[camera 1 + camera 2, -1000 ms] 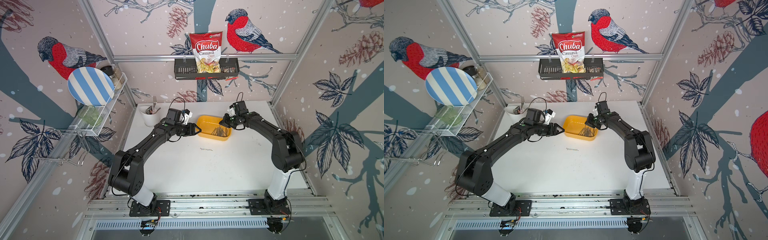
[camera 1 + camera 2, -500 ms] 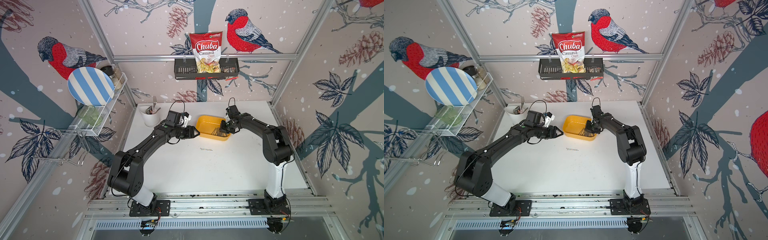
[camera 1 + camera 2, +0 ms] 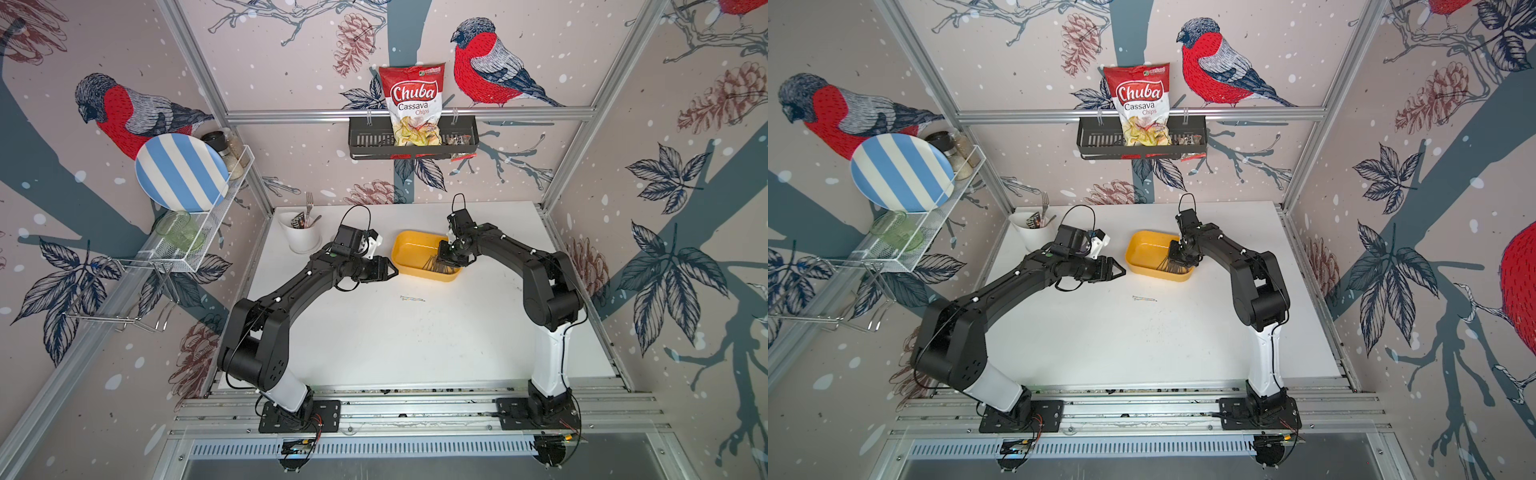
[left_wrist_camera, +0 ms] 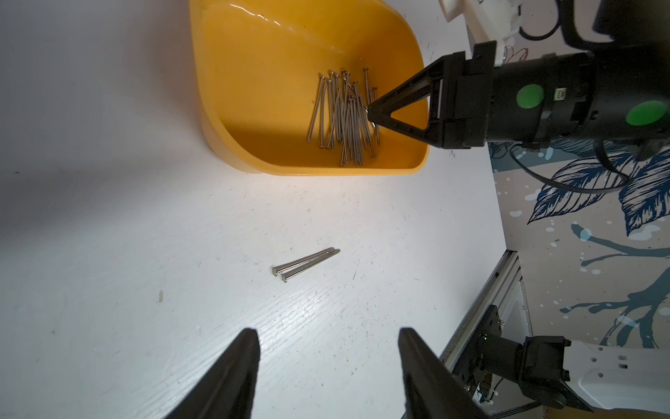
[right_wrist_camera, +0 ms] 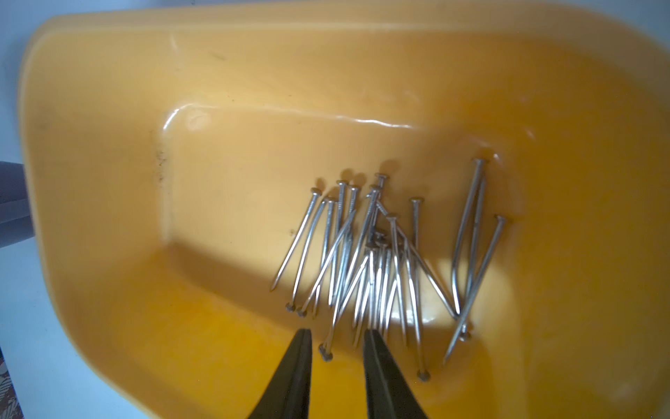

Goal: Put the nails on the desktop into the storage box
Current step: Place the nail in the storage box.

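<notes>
Nails [image 5: 380, 261] in storage box [image 5: 253, 90] beneath narrowly parted right claw [image 5: 336, 332], stray pair [image 4: 306, 265] on desktop [image 4: 145, 235], left claw [image 4: 326, 330] wide

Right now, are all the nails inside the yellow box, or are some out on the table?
Not all in. Most nails lie piled in the storage box; two nails lie side by side on the desktop outside it.
</notes>
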Controlling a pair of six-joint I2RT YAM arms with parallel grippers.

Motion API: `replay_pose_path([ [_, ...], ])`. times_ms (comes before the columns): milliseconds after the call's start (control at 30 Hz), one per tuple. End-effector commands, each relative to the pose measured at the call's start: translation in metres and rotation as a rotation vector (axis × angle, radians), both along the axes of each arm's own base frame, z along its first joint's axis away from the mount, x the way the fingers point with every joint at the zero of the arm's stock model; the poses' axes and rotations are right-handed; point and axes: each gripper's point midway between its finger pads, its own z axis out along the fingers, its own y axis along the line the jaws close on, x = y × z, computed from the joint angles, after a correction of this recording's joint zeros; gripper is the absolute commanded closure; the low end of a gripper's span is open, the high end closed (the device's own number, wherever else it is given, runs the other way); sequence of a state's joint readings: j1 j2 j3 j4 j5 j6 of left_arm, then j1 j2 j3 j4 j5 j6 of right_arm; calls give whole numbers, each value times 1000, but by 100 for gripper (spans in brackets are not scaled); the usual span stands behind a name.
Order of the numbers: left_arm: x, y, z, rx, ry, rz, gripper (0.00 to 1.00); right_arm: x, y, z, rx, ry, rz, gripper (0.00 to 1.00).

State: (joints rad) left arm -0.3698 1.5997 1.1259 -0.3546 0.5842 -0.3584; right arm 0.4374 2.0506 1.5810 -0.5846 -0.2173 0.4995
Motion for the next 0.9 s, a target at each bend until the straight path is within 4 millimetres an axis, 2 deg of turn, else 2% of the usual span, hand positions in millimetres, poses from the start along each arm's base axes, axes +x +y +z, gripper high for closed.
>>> replay_pose_path([
  [0, 3, -2, 1, -7, -17, -17, 36, -1, 0, 15, -1, -32, 4, 69],
  [267, 3, -5, 0, -22, -19, -31, 36, -1, 1, 53, 19, -121, 7, 63],
  [433, -4, -4, 0, -29, -27, -39, 36, -10, 13, 74, 37, -186, 72, 59],
  [633, -17, 7, -10, 6, -32, -21, 37, -40, 40, 83, 6, -249, 257, 56],
  [867, -32, 24, -28, 69, -19, 27, 37, -86, 68, 70, -46, -236, 460, 56],
])
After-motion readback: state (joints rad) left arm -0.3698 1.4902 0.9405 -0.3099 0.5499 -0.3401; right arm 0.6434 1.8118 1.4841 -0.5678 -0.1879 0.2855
